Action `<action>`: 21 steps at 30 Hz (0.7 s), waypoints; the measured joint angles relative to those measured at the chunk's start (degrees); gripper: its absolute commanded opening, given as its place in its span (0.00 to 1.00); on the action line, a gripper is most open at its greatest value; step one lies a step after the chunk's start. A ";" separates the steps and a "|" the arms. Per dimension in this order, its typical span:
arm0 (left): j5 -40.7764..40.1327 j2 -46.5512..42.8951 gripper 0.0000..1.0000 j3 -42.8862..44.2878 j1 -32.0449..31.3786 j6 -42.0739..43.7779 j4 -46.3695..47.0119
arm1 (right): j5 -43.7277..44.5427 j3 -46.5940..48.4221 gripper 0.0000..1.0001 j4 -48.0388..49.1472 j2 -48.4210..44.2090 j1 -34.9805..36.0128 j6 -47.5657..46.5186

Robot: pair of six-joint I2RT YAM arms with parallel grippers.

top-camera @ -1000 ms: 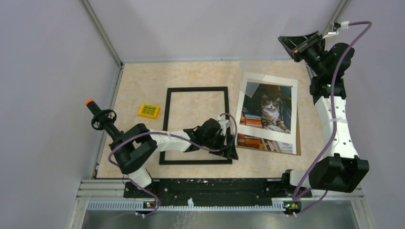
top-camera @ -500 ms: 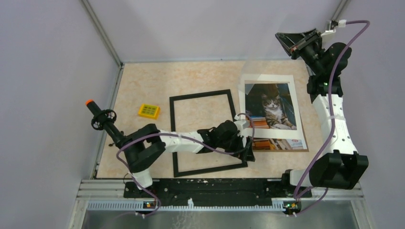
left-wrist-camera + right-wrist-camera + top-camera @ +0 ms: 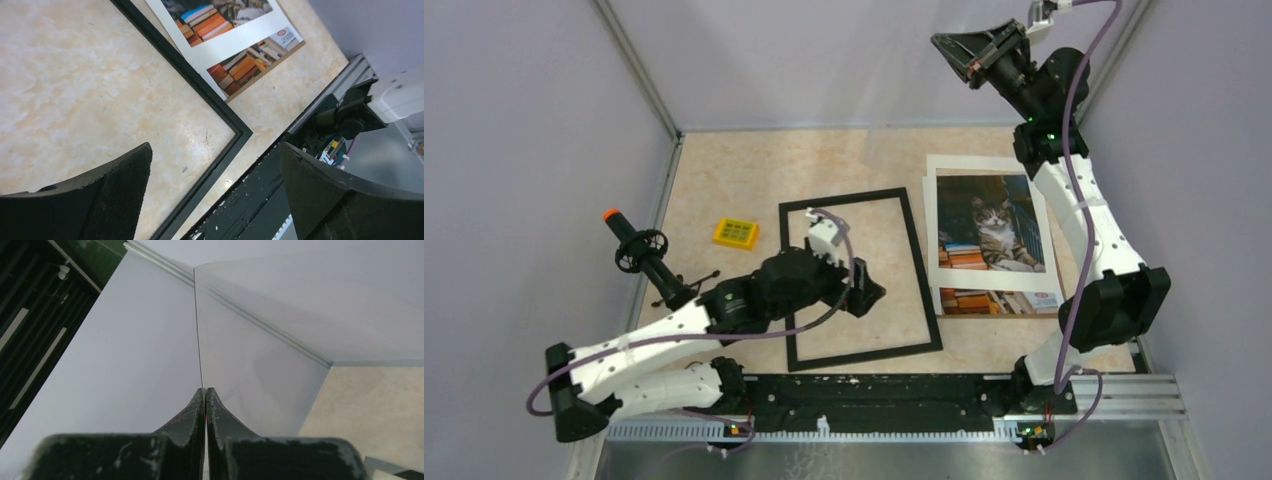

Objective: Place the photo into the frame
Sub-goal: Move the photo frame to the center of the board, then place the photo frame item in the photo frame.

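Note:
The black frame (image 3: pixel 921 270) lies flat mid-table, slightly skewed; its near right corner (image 3: pixel 240 132) shows in the left wrist view. The photo (image 3: pixel 989 225) of a grey-and-white cat lies face up just right of the frame, its edge touching the frame's right side (image 3: pixel 225 35). My left gripper (image 3: pixel 869 298) hovers open over the frame's near right part, nothing between its fingers (image 3: pixel 214 150). My right gripper (image 3: pixel 954 45) is raised high at the back, shut (image 3: pixel 205 390) on the edge of a thin clear sheet (image 3: pixel 250 355) that hangs down from the jaws.
Under the photo's near end lies a book-print sheet (image 3: pixel 994 300) on brown cardboard (image 3: pixel 270 59). A small yellow block (image 3: pixel 736 233) and a black tool with an orange tip (image 3: pixel 629 245) sit at the left. A black rail (image 3: pixel 874 392) runs along the near edge.
The left arm drew back leftward, its gripper leaving the photo's near corner for the frame's inside. The frame and photo turned and shifted. The right arm swung left and higher with the clear sheet.

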 measured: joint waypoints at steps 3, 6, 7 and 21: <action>-2.01 -9.62 1.00 -1.49 0.00 0.81 -2.14 | 1.88 2.58 0.00 0.37 1.33 2.82 -0.57; -4.50 -16.46 1.00 -1.57 0.00 1.38 -3.58 | 3.87 1.14 0.00 1.68 1.14 4.24 -1.07; -5.51 -18.14 1.00 -1.57 0.00 1.53 -4.11 | 4.74 -0.83 0.00 2.93 0.61 4.52 -1.09; -12.48 -17.92 1.00 -2.95 0.04 -0.81 -10.14 | 21.73 -53.46 0.00 9.53 -14.88 4.70 -7.41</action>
